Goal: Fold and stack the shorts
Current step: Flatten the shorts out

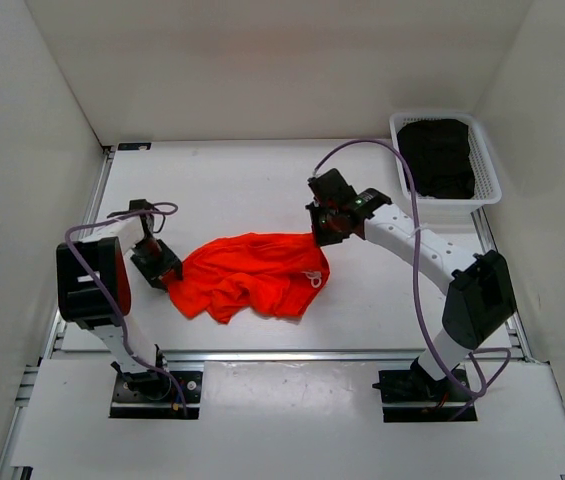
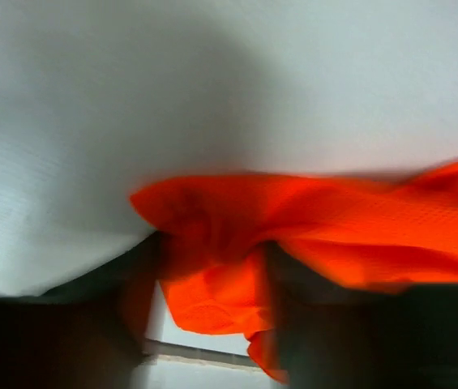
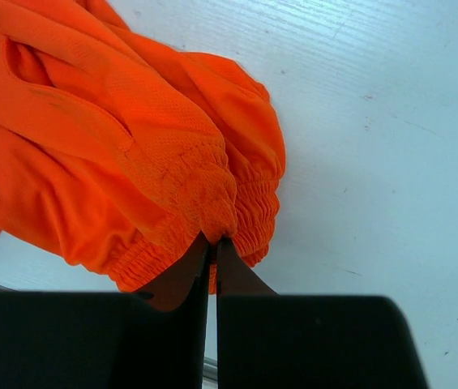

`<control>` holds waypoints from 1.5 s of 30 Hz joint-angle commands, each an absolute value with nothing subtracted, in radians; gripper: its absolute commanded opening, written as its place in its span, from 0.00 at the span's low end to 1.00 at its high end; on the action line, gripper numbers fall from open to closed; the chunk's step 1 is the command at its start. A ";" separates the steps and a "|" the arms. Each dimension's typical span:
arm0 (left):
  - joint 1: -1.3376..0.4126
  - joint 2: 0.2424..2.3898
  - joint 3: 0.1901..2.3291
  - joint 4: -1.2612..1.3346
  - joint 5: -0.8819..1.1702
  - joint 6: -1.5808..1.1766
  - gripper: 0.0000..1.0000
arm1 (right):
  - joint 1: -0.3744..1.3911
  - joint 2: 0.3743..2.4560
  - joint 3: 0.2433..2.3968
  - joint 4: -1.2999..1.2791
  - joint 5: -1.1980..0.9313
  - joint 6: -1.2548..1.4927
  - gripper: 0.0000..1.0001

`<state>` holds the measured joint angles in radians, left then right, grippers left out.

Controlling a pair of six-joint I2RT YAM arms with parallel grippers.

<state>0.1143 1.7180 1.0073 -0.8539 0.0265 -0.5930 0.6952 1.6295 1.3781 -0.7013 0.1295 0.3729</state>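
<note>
The orange-red shorts (image 1: 252,272) lie bunched on the white table between my arms, with the white drawstring (image 1: 313,279) showing near their right edge. My left gripper (image 1: 165,270) is at the shorts' left edge and is closing on a fold of the fabric (image 2: 212,284), which hangs between its dark fingers. My right gripper (image 1: 322,232) is at the upper right corner and is shut on the gathered elastic waistband (image 3: 212,211), its jaws pressed together with fabric pinched at the tips (image 3: 214,241).
A white basket (image 1: 490,170) holding dark clothing (image 1: 439,156) stands at the back right corner. White walls enclose the table on three sides. A metal rail (image 1: 282,354) runs along the near edge.
</note>
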 commanded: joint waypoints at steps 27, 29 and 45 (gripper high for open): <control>0.143 1.659 2.231 -1.126 0.107 -0.575 0.10 | 0.373 1.590 2.039 -0.674 0.106 0.219 0.00; 0.143 1.567 2.089 -1.111 0.107 -0.554 0.10 | 0.385 1.458 1.900 -0.608 0.152 0.219 0.00; 0.089 1.109 0.997 -0.913 0.215 -0.657 0.83 | 0.425 0.815 0.879 -0.747 0.327 0.698 0.69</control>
<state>0.0879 1.1023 0.9173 -0.9737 0.2234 -0.6624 0.4374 0.8429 0.8783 -0.7380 0.3302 0.5510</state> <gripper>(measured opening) 0.854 0.724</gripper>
